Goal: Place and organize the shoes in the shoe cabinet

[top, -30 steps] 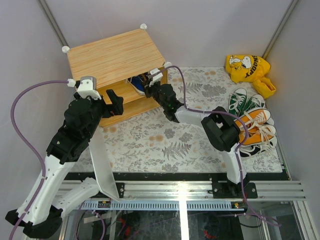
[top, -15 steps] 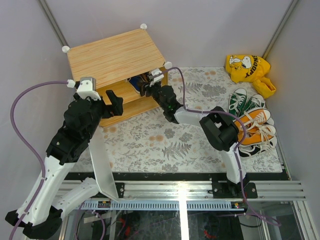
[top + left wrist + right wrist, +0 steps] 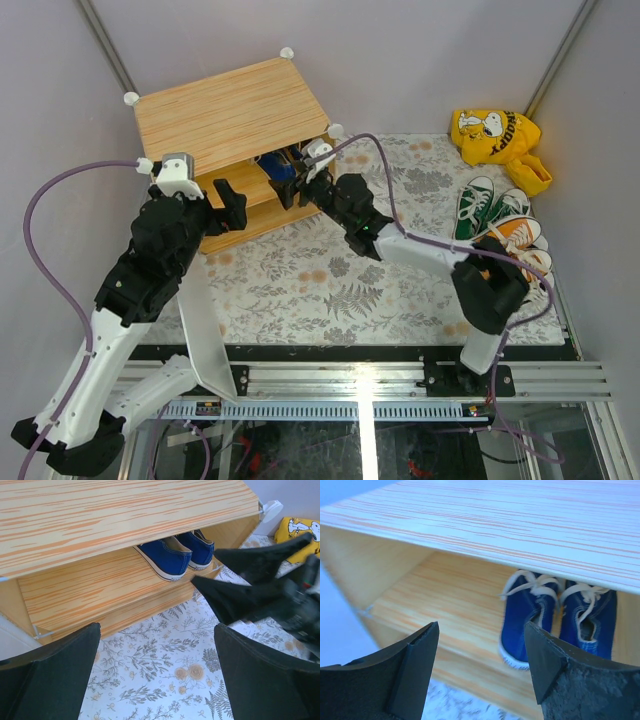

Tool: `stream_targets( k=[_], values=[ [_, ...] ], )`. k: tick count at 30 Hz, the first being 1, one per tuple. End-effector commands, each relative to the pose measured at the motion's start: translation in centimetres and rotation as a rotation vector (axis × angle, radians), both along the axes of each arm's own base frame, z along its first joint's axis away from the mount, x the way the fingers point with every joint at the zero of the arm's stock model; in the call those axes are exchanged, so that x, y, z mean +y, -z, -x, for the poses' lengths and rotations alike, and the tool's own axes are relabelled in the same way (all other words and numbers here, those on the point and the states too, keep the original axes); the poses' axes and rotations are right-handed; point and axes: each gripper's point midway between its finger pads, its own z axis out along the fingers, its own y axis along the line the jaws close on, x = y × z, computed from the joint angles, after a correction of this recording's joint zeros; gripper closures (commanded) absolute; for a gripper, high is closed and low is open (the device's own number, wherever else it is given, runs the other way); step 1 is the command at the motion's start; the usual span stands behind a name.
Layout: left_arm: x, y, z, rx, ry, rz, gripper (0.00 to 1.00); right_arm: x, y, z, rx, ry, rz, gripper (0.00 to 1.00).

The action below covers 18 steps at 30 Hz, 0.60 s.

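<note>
My right hand [image 3: 480, 630] hangs just in front of the shoe cabinet [image 3: 225, 110], fingers spread wide with nothing between them; it faces the upper shelf [image 3: 445, 605]. The blue pair [image 3: 522, 622] sits there side by side under the wood-grain top, toes pointing inward and heels toward me. That pair is pushed to the right end of the shelf, I judge so that the bare boards to its left stay free for more pairs. My left hand [image 3: 156, 626] is open too and holds nothing; it hovers high before the left half of the cabinet front, over the flowered bench [image 3: 330, 280], and I think it waits there so the two arms do not cross. The white door panel [image 3: 205, 320] slants down beside my left arm; whether anything props it I cannot tell. The green sneakers [image 3: 478, 200] and the orange ones [image 3: 515, 230] lie bunched at the right edge of the bench, well apart from the cabinet, near the yellow bag [image 3: 495, 135]. So I reckon one pair is stowed and the larger part of the job remains, and my right hand, being empty, is the nearer one to fetch them.
</note>
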Motion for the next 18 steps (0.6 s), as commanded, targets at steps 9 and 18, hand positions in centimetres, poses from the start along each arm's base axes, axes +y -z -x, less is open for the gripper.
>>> stream_targets(
  k=[9,18],
  values=[
    [-0.6,-1.6,-0.3,-0.056,0.026,0.018,0.05,-23.9,4.2,6.2,0.444,0.857,0.291,0.12],
    [-1.3,-2.6,0.0,-0.069,0.069,0.041,0.05,-40.6,4.1,10.9,0.667,1.282,0.050,0.04]
  ],
)
